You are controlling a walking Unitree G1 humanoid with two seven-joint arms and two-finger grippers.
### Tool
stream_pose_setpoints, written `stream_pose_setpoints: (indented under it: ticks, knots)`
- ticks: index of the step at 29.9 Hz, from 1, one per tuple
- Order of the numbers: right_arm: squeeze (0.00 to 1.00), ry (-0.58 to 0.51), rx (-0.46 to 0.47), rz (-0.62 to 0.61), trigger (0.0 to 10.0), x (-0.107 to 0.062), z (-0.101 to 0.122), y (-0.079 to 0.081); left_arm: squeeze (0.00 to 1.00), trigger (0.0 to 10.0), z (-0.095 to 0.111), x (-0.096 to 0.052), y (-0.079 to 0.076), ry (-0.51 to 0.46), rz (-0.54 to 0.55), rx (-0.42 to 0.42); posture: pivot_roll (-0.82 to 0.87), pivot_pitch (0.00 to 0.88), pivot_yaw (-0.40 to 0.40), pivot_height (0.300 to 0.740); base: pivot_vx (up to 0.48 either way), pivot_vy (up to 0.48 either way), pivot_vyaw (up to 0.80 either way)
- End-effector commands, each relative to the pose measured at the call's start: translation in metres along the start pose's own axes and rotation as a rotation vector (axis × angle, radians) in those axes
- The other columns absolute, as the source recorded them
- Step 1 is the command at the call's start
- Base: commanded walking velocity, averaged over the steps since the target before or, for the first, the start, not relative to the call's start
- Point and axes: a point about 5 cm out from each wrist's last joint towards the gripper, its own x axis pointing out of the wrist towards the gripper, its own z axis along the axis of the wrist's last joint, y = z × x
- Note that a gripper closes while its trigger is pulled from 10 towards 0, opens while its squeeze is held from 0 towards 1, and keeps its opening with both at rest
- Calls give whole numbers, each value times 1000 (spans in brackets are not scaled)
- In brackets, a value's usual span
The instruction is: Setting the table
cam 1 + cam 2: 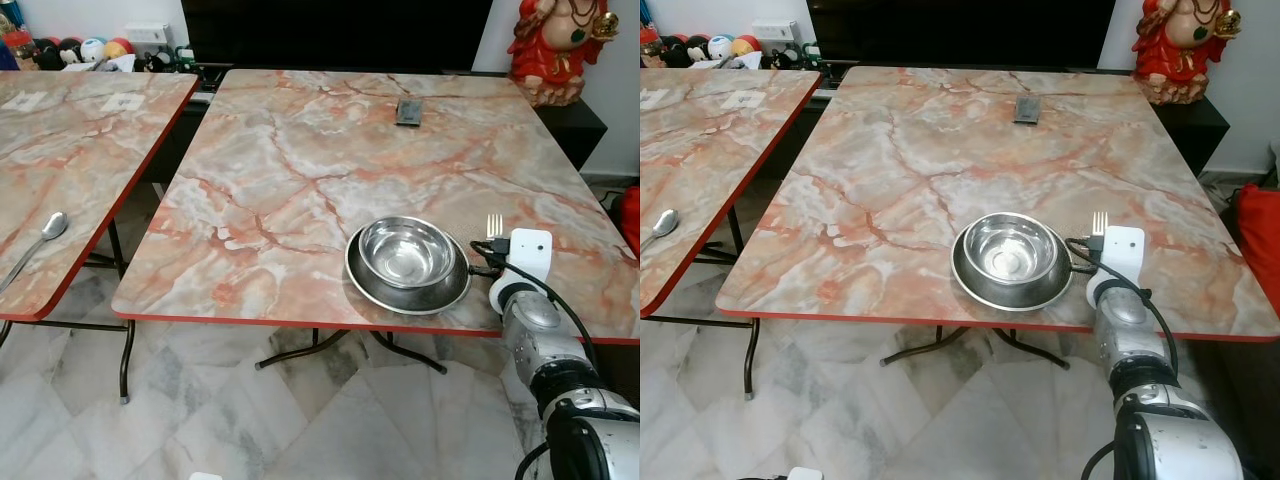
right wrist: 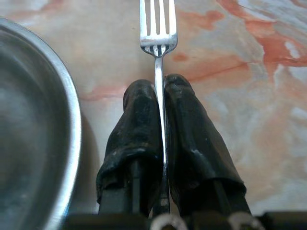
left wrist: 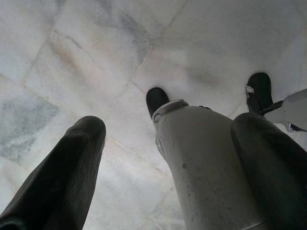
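Observation:
A steel bowl sits inside a steel plate near the front edge of the marble-patterned table. Just right of the plate, my right gripper is shut on the handle of a fork, low over the tabletop. The tines point away from me, and the plate rim lies close beside the fingers. My left gripper hangs open over the floor, with nothing between its fingers. A spoon lies on the neighbouring table at the left.
A dark remote lies toward the far side of the main table. A red statue stands at the back right on a black stand. Toys and boxes line the back left. A gap with tiled floor separates the two tables.

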Motion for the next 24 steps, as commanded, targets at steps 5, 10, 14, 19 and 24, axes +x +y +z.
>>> stream_pose_setpoints:
  ticks: [5,10,14,19,24]
  knots:
    - [0,-14,24,11,10000,1,3,6,0,10000,-20,-2,-12,86,-6,-3,55,166,9,740,0,0,0]
    - [0,-5,20,1,10000,2,2,6,0,10000,-19,-2,-11,85,-4,-3,68,168,10,740,0,0,0]
    - [0,-35,23,-17,10000,2,7,5,0,10000,-17,-3,0,73,8,-5,73,170,9,740,0,0,0]
    - [0,-161,71,-95,10000,1,22,-5,0,10000,-22,-9,25,65,28,-12,74,170,9,740,0,0,0]
    - [0,-289,74,-128,10000,-4,31,-11,0,10000,-24,-12,33,65,30,-10,53,166,10,740,0,0,0]
